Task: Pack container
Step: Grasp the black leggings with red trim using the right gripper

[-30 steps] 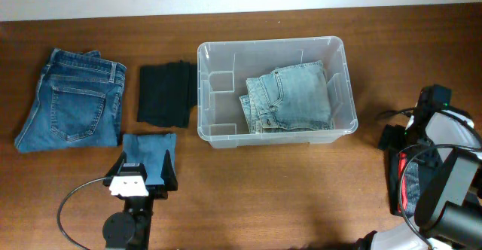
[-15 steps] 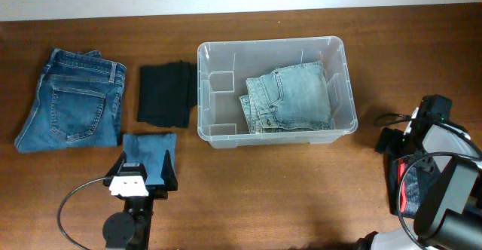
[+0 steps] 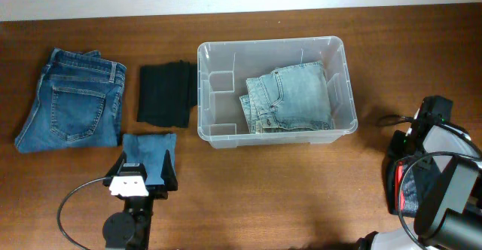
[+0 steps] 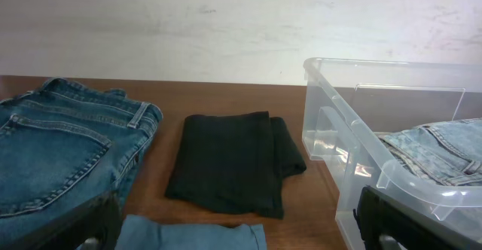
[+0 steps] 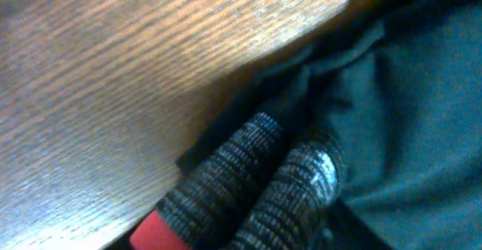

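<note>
The clear plastic container [image 3: 205,92] stands at the table's middle, with folded light-wash jeans [image 3: 290,99] in its right half. My left gripper [image 3: 144,172] rests near the front left, open, its fingers either side of a folded light blue cloth [image 3: 149,148]. The left wrist view shows this cloth [image 4: 188,233] low between the fingers [image 4: 94,224], and the container [image 4: 392,181] to the right. My right arm [image 3: 433,129] is folded at the table's right edge. One of its fingers shows in the overhead view.
Folded dark blue jeans [image 3: 71,103] lie at the far left and a folded black garment [image 3: 164,93] lies beside the container. The right wrist view is filled by textured grey pieces [image 5: 248,182], a red piece [image 5: 154,231] and dark teal fabric [image 5: 407,114] over the wood.
My right arm has moved down a little at the right edge. The left arm, the container and the clothes have not moved.
</note>
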You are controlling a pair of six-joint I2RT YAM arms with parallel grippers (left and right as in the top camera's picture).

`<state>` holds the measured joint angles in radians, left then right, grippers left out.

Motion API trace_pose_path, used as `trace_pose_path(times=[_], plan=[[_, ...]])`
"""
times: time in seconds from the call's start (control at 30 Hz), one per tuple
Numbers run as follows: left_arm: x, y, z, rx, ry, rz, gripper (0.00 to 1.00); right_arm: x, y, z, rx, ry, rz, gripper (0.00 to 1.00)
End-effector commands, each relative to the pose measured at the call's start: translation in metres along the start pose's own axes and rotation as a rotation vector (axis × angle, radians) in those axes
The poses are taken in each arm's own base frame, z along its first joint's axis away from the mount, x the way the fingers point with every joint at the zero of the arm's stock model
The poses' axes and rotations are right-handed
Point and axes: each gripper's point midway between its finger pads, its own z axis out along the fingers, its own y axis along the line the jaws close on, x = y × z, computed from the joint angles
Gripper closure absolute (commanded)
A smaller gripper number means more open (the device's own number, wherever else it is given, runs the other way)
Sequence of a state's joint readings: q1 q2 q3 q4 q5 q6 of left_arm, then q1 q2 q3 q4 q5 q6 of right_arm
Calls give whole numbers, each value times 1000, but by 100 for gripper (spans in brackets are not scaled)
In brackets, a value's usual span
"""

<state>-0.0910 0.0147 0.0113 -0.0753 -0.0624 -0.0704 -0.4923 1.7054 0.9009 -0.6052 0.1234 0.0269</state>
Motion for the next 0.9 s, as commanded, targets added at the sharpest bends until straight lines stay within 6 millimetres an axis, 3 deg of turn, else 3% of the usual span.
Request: trace_pose_path(times=[0.0, 0.2, 0.5, 0.87], plan=[[0, 1, 0, -1, -2, 16, 1, 30, 28, 18, -143, 111, 3, 59], [0, 1, 0, -1, -2, 16, 1, 30, 40, 16, -211, 110, 6, 86], [0, 1, 0, -1, -1, 16, 1, 30, 42, 16, -222, 112, 6, 96], [0, 1, 0, -1, -2, 16, 1, 33, 42, 15, -222, 122, 6, 96]])
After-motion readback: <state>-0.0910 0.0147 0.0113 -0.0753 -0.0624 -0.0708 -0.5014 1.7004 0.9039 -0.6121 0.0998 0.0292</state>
